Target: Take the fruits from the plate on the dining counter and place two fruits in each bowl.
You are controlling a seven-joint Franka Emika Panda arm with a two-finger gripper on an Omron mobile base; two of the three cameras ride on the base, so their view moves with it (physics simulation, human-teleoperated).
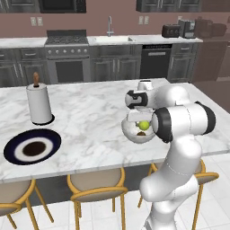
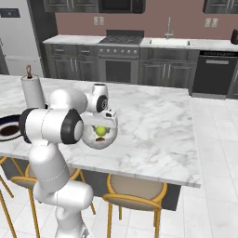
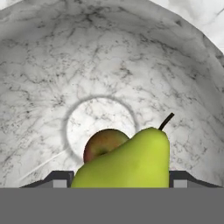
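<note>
pear (image 3: pixel 131 159) gripped between pincer (image 3: pixel 118 179) tips, over grey-white bowl (image 3: pixel 52 65) holding apple (image 3: pixel 103 144)

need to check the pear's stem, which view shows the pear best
The hand view: the pear sits close and large between the end effector's fingertips, stem visible, a reddish fruit behind it, inside the pale bowl. The left and right base views show it as a small yellow-green ball in that bowl.

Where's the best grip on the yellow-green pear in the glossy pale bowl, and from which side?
Take the yellow-green pear across its fat lower body, coming straight down from above. The walls of the deep pale grey-white bowl block side approaches, the neck tapers toward the stem, and the gripper tips flank that wide part now.
</note>
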